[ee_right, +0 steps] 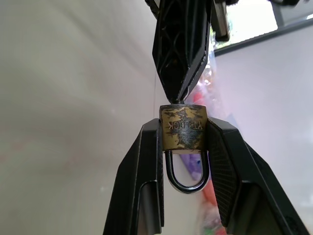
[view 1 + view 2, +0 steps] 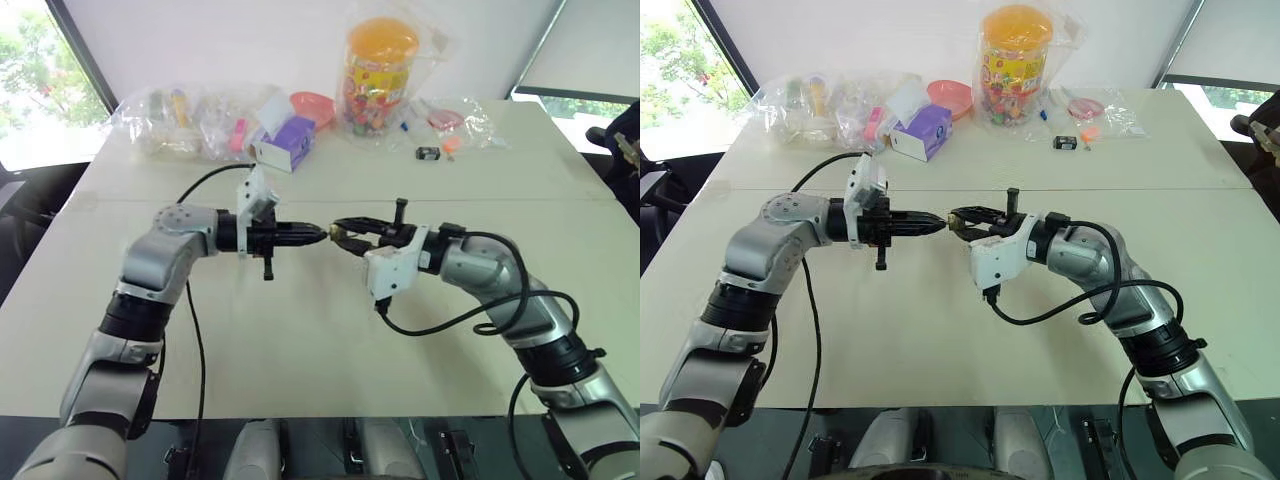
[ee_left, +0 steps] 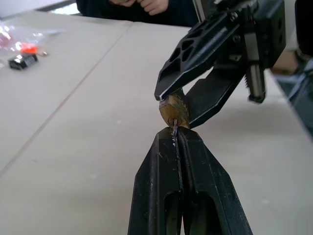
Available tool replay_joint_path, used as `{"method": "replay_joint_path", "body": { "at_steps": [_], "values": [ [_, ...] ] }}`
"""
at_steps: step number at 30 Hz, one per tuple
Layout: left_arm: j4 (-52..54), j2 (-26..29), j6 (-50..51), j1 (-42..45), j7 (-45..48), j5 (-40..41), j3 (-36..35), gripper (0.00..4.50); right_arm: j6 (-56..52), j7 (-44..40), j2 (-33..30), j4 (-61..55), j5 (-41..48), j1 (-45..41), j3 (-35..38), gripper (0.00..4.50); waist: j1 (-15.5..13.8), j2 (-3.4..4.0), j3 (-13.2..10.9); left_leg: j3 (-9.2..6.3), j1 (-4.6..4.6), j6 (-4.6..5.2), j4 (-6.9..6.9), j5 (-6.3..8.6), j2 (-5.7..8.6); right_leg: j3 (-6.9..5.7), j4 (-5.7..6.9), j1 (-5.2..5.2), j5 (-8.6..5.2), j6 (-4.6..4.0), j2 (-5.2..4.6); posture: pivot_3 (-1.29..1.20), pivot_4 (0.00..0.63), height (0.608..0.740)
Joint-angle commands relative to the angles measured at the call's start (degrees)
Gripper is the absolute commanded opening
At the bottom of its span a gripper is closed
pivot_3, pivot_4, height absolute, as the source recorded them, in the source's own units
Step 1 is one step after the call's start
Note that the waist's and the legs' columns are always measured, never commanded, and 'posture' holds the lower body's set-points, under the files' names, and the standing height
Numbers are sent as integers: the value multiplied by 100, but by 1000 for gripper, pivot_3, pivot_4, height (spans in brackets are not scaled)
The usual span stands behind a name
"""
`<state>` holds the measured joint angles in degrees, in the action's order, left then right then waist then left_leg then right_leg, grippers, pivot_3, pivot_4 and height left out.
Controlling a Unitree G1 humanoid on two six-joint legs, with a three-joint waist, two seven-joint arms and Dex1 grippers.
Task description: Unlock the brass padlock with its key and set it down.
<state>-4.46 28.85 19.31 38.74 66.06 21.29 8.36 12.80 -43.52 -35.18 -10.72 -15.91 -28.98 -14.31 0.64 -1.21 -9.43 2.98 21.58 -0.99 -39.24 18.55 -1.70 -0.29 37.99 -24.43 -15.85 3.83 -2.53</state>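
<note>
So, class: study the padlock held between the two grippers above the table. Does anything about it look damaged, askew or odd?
The brass padlock looks worn: dark tarnish blotches its face. It sits squarely in the right gripper, shackle closed. The left gripper is shut on the thin key, which meets the lock's end straight on. Nothing looks askew or broken.

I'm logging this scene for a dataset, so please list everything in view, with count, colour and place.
brass padlock: one, gold with silver shackle, held above the table
key: one, silver, tip in the padlock
table: one, beige
candy jar: one, orange lid, far edge, bagged
purple box: one, far edge
pink bowl: one, far edge
small black object: one, far right
clear bags: several, far left
right gripper: black, shut on padlock
left gripper: black, shut on key
</note>
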Motion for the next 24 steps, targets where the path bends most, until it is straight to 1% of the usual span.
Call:
{"method": "replay_joint_path", "body": {
  "at_steps": [1, 4, 5, 8, 11, 13, 15, 17, 19, 22, 24],
  "values": [
    [-90, -215, -1176, 61, -404, -555, -9, 19, -604, -264, 204, -701, 753, -99, 141, 671, -3, 0, 0, 0, 0, 2, 0, 1, 0, 0, 0, 0, 0, 0, -1, 0, 150, 740],
    [-244, -303, -1987, 57, -386, -871, 41, 19, -928, -410, 240, -828, 926, -135, 191, 671, -7, 0, 0, 1, 0, 5, 0, 3, 0, 0, 0, 0, 0, 0, -1, 0, 150, 740],
    [-286, -328, -2102, 57, -365, -894, 40, 19, -981, -431, 245, -844, 939, -155, 204, 671, -7, 0, 0, 2, 0, 6, 0, 3, 1, 0, -1, 0, 0, 0, -1, 0, 150, 740],
    [-363, -369, -1916, 61, -321, -810, 2, 19, -1003, -461, 244, -864, 905, -195, 217, 671, -4, 0, 0, 2, 0, 6, 0, 4, 1, 0, 0, 0, 0, 0, 0, 0, 150, 740],
    [-325, -347, -1154, 82, -280, -498, -91, 19, -843, -455, 204, -839, 778, -213, 192, 671, 4, 0, 0, 1, 0, 7, 0, 4, 0, 0, 0, 0, 0, 0, 2, 0, 150, 740],
    [-256, -304, -524, 138, -290, -230, -180, 19, -467, -408, 85, -762, 522, -231, 125, 671, 3, 0, 0, 1, 0, 7, 0, 4, 0, -1, 0, 0, 0, 0, 3, 0, 150, 740],
    [-101, -253, 321, 205, -283, 204, -293, 19, -35, -306, -49, -644, 210, -256, 60, 671, 6, 0, 0, 0, 0, 7, 0, 4, 0, 0, 0, 0, 0, 0, 3, 0, 150, 740],
    [68, -173, 1270, 279, -174, 817, -448, 19, 337, -112, -157, -448, -135, -281, 37, 671, 9, 0, 0, 0, 0, 8, 0, 4, 0, -1, 0, 0, 0, 0, 4, 0, 150, 740],
    [190, -78, 1699, 295, -100, 1029, -449, 19, 484, 1, -191, -318, -265, -277, 42, 671, 19, 0, 0, -3, 0, 7, 0, 4, 0, 0, 1, 0, 0, 0, 4, 0, 150, 740],
    [337, -3, 2131, 279, -94, 1238, -459, 887, 567, 27, -169, -275, -249, -263, 56, 671, 17, 0, 0, -3, -1, 7, 0, 4, -1, 0, 2, 0, 0, 0, 6, 0, 150, 740],
    [410, 32, 2329, 275, -88, 1356, -497, 1826, 600, 37, -168, -263, -260, -260, 59, 671, 14, 0, 0, -3, -1, 6, 0, 3, -1, 0, 2, 0, 0, 0, 4, 0, 150, 740]
  ]
}}
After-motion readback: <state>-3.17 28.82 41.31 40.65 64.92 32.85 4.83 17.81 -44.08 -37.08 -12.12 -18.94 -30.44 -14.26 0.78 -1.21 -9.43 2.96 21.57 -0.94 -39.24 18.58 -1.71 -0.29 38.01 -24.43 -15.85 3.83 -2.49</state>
